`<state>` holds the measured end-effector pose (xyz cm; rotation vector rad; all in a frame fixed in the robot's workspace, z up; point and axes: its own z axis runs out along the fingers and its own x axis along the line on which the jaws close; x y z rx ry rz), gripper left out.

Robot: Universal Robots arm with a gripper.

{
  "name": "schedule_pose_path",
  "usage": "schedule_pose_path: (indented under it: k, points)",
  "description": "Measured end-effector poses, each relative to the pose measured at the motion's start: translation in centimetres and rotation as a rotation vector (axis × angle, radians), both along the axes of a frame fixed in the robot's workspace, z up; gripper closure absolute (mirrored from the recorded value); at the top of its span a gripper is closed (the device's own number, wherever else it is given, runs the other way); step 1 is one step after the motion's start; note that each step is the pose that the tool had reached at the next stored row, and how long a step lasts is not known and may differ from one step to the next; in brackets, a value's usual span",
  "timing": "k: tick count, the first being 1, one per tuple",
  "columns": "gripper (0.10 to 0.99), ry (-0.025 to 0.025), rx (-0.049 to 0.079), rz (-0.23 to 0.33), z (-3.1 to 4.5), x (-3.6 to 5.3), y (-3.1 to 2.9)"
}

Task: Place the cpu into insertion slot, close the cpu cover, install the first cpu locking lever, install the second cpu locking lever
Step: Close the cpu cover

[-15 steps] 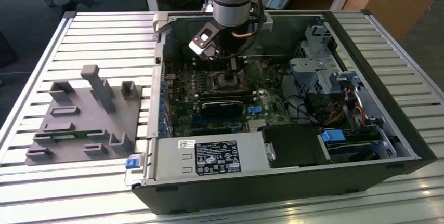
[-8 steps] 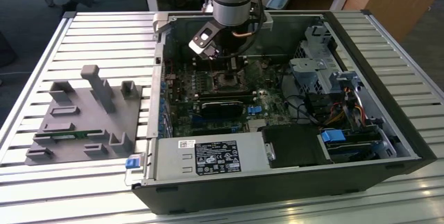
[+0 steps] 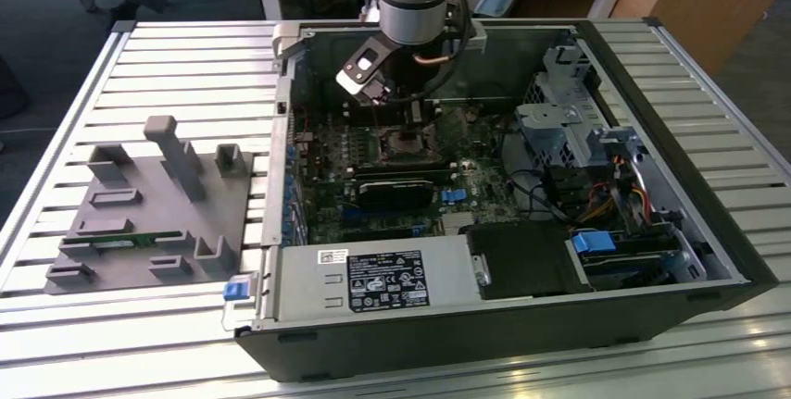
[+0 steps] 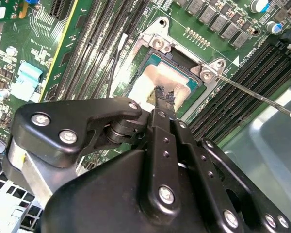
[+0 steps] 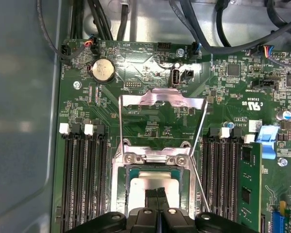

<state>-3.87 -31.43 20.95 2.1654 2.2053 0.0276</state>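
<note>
The cpu [image 5: 141,187] lay seated in the insertion slot [image 5: 119,189], directly beneath the end effector [image 5: 157,193], whose fingers were pressed together, gripping nothing. The cpu cover [image 5: 162,99] stood raised open on its hinge.

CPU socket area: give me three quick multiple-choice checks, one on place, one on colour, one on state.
1. Where is the cpu? A. in the insertion slot B. on the grey fixture C. on the power supply
2. What colour is the motherboard? A. red B. green C. white
3. The cpu cover is: A. shut over the chip B. hinged open C. taken off

1 A: its silver top lies inside the slot's rim, below the gripper.
2 B: green in both wrist views.
3 B: its frame is swung back, clear of the socket.
</note>
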Motion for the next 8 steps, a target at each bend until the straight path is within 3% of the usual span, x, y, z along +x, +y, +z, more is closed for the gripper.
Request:
schedule_pose_path:
  k: [8]
  points:
    - [0.980, 0.0000, -0.002, 0.000, 1.09, 0.01, 0.02]
